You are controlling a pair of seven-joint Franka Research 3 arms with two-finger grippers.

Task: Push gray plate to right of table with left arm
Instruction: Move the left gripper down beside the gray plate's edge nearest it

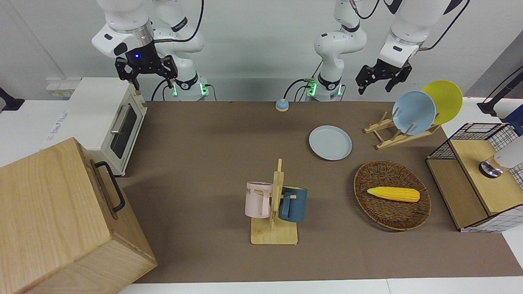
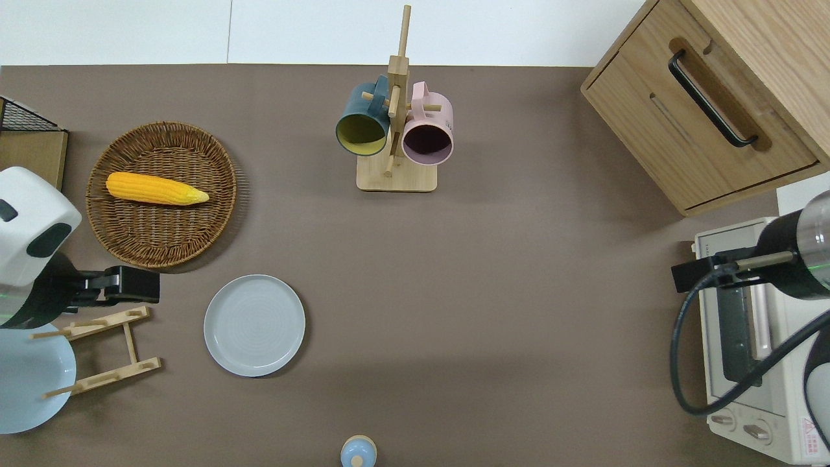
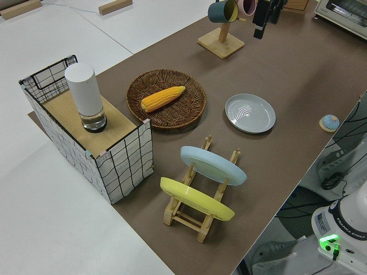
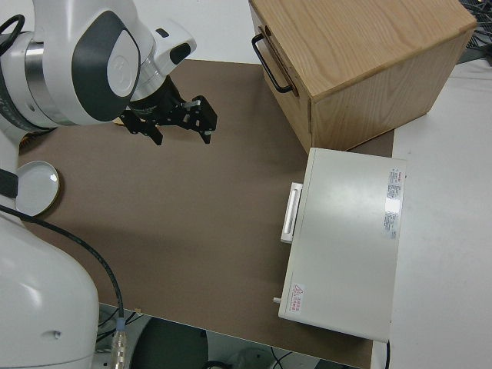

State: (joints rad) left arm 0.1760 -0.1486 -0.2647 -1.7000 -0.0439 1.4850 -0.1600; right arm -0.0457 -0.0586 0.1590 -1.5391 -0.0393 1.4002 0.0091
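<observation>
My left gripper (image 1: pixel 378 81): black, two-fingered, up in the air; fingers spread apart with nothing between them. In the overhead view it is over the end of the wooden dish rack (image 2: pixel 104 350) that lies nearest the round wicker basket (image 2: pixel 162 194).
My right arm: parked.
Pale gray round plate (image 2: pixel 254 325): flat on the matte brown table (image 2: pixel 506 292), untouched, toward my left arm's end. Nothing rests on it.
Wooden dish rack: just beside the gray plate, toward my left arm's end of the table. It holds a sky-blue plate (image 1: pixel 413 112) and a yellow plate (image 1: pixel 445 100), both tilted on edge.
Round wicker basket: farther from me than the gray plate, close to it but apart. A yellow corn cob (image 2: pixel 155 188) lies in it.
Wooden mug stand (image 2: pixel 395 130): farther from me than the gray plate, toward the table's middle. It carries a dark teal mug (image 2: pixel 362 123) and a pink mug (image 2: pixel 428 133).
Small blue and tan knob (image 2: pixel 358 452): on the table edge nearest me, near mid-table.
Stretch of table from the gray plate toward my right arm's end: bare brown surface up to the white toaster oven (image 2: pixel 746 344).
Light oak cabinet with black handle (image 2: pixel 713 97): at my right arm's end, farther from me than the toaster oven.
Wire-grid crate (image 3: pixel 92 143): at my left arm's end; a white cylinder (image 3: pixel 85 97) stands on its wooden top.
</observation>
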